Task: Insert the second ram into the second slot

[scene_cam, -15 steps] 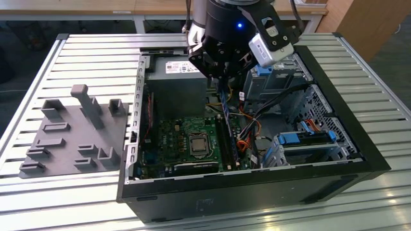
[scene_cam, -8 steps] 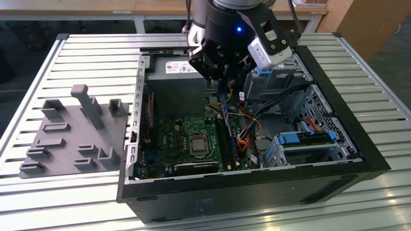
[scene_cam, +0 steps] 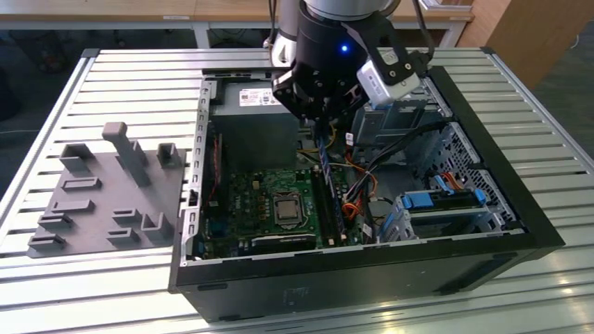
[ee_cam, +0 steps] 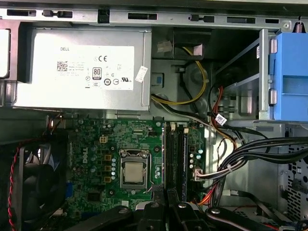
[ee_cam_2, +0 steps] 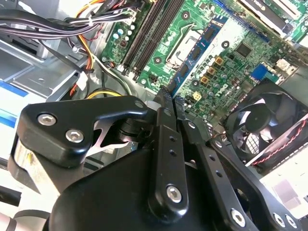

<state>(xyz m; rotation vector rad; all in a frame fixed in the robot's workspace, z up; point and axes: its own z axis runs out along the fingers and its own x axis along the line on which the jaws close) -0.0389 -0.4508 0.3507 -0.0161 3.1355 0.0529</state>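
Exterior view showed you the open computer case (scene_cam: 519, 209) lying on the slatted table (scene_cam: 139, 76), with a grey fixture tray (scene_cam: 102, 195) right beside it on that view's left. The gripper (scene_cam: 325, 122) hung inside the case, above the motherboard (scene_cam: 246, 202).

Around the work you had the power supply (ee_cam: 82, 67) along 1 wall, the CPU socket (ee_cam: 134, 172) just beside the dark memory slots (ee_cam: 179, 159), and a black fan (ee_cam_2: 262, 125) near the board's edge. A bundle of black cables (ee_cam: 250, 154) ran close to the slots on the side away from the socket, with yellow and orange wires (ee_cam: 197, 91) looping near their far end. Blue drive-bay plastic (ee_cam: 288, 72) stood beyond the cables.

Your 2 fingers (ee_cam_2: 161, 139) were pinched narrow on the second ram (ee_cam_2: 202, 43). That thin blue stick was held edge-up over the board, not seated. Its long axis ran on from the fingertips, roughly parallel to the slots, and in the second wrist view it crossed in front of the socket.
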